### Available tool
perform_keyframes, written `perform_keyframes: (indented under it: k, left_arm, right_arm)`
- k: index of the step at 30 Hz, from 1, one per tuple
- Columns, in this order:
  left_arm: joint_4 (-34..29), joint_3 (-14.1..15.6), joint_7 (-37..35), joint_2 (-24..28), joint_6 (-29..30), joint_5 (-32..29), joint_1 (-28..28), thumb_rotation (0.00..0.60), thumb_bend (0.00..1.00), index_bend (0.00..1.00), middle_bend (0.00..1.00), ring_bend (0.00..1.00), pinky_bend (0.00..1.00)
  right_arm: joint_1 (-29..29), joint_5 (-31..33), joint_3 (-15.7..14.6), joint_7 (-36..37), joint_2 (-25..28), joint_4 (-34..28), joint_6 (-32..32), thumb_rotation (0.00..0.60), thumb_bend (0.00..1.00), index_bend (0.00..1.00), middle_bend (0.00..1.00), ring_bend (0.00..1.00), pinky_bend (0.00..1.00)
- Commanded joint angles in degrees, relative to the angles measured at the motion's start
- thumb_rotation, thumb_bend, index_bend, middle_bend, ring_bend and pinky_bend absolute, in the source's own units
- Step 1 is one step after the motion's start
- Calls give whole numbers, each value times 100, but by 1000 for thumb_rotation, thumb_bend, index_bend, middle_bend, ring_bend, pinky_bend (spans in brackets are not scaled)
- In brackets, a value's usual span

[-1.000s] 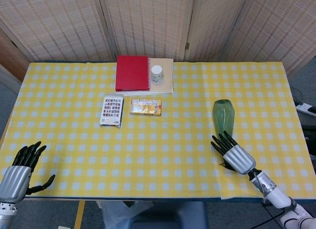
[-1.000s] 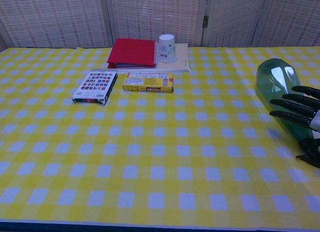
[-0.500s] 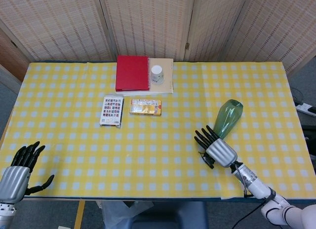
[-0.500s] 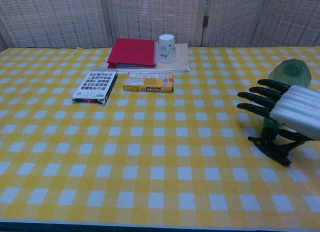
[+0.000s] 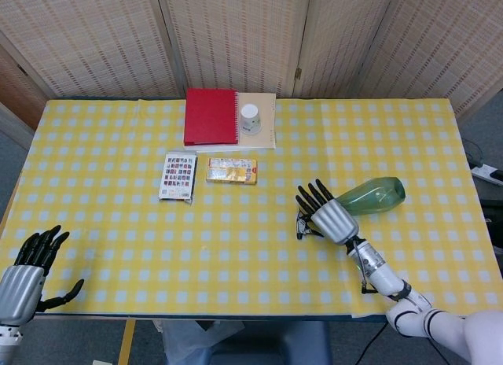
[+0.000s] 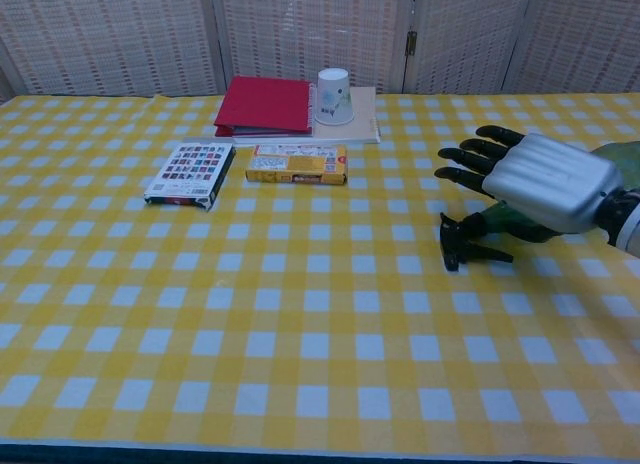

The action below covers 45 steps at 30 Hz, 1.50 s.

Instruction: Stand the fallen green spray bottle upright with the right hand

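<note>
The green spray bottle (image 5: 373,197) lies on its side on the yellow checked table (image 5: 236,247), base pointing right and slightly away. My right hand (image 5: 326,214) covers its narrow end, fingers stretched out over it and the thumb curled underneath. In the chest view the right hand (image 6: 530,189) hides most of the bottle (image 6: 618,164); only green patches show behind and below the palm. A dark part by the thumb may be the spray head; I cannot tell. My left hand (image 5: 27,274) hovers open at the table's front left corner.
A red notebook (image 5: 211,116) and a white paper cup (image 5: 250,118) on a beige book (image 5: 266,135) sit at the back centre. A card box (image 5: 178,175) and a yellow box (image 5: 232,170) lie left of centre, well away from the right hand.
The right hand has swung left and away across the table. The bottle turned with it, its base sweeping from pointing away to pointing right. The left hand barely moved.
</note>
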Motion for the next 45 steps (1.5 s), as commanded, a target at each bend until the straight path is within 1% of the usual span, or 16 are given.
perform_keyframes:
  k: [1, 3, 8, 9, 12, 14, 19, 21, 24, 27, 28, 32, 38, 43, 44, 45]
  left_arm:
    - [1, -2, -15, 10, 8, -4, 5, 331, 336, 0, 3, 58, 0]
    - [5, 5, -38, 25, 17, 14, 7, 332, 337, 0, 3, 59, 0]
    - [16, 5, -93, 46, 47, 21, 19, 331, 337, 0, 8, 59, 0]
    - [18, 2, -101, 50, 50, 16, 21, 331, 338, 0, 8, 59, 0]
    - [14, -42, 140, 6, 70, -57, 41, 330, 339, 0, 11, 59, 0]
    - [-40, -25, 171, -11, 88, -30, 56, 330, 339, 0, 12, 59, 0]
    - [-43, -10, 72, 24, 117, 23, 62, 328, 339, 0, 13, 60, 0]
    - [-25, -6, 8, 41, 104, 28, 54, 328, 339, 0, 13, 60, 0]
    - [-9, 7, -60, 61, 103, 65, 47, 327, 340, 0, 13, 60, 0]
    - [-21, 28, -122, 80, 158, 144, 59, 326, 341, 0, 14, 61, 0]
    - [-22, 30, -157, 88, 196, 170, 68, 328, 341, 0, 14, 61, 0]
    - [-5, 32, -241, 115, 248, 175, 93, 328, 340, 0, 14, 62, 0]
    - [4, 36, -308, 139, 254, 185, 96, 328, 341, 0, 14, 62, 0]
    - [14, 33, -359, 155, 291, 193, 110, 329, 340, 0, 14, 62, 0]
    - [19, 33, -369, 158, 296, 196, 113, 330, 340, 0, 14, 62, 0]
    - [21, 34, -376, 159, 297, 199, 113, 331, 340, 0, 14, 62, 0]
  right_arm:
    - [128, 225, 163, -156, -42, 92, -176, 600, 377, 0, 0, 0, 0]
    - [156, 339, 207, -180, -27, 109, -258, 600, 377, 0, 0, 0, 0]
    - [119, 494, 194, -23, 166, -195, -339, 600, 377, 0, 0, 0, 0]
    - [96, 511, 174, -20, 251, -317, -337, 600, 376, 0, 0, 0, 0]
    - [-142, 752, 85, -90, 760, -1123, -364, 600, 377, 0, 0, 0, 0]
    - [-259, 944, 74, -343, 1026, -1585, -359, 600, 377, 0, 0, 0, 0]
    - [-575, 1640, 138, -1128, 1472, -2604, -182, 600, 377, 0, 0, 0, 0]
    - [-692, 2047, 173, -1567, 1608, -3004, -73, 600, 377, 0, 0, 0, 0]
    - [-707, 2689, 258, -2221, 1704, -3358, -5, 600, 377, 0, 0, 0, 0]
    - [-578, 3261, 391, -2476, 1643, -3355, -97, 600, 377, 0, 13, 0, 0]
    - [-508, 3459, 436, -2513, 1592, -3285, -165, 600, 377, 0, 20, 0, 0]
    - [-288, 3932, 503, -2496, 1364, -2942, -403, 600, 377, 0, 41, 0, 0]
    - [-70, 4223, 513, -2198, 1002, -2475, -603, 600, 377, 0, 52, 0, 0]
    - [38, 4313, 488, -1977, 896, -2336, -672, 600, 377, 0, 70, 1, 0]
    - [63, 4314, 466, -1972, 877, -2307, -659, 600, 377, 6, 78, 3, 0]
    - [82, 4301, 449, -1963, 860, -2283, -646, 600, 376, 45, 108, 18, 0]
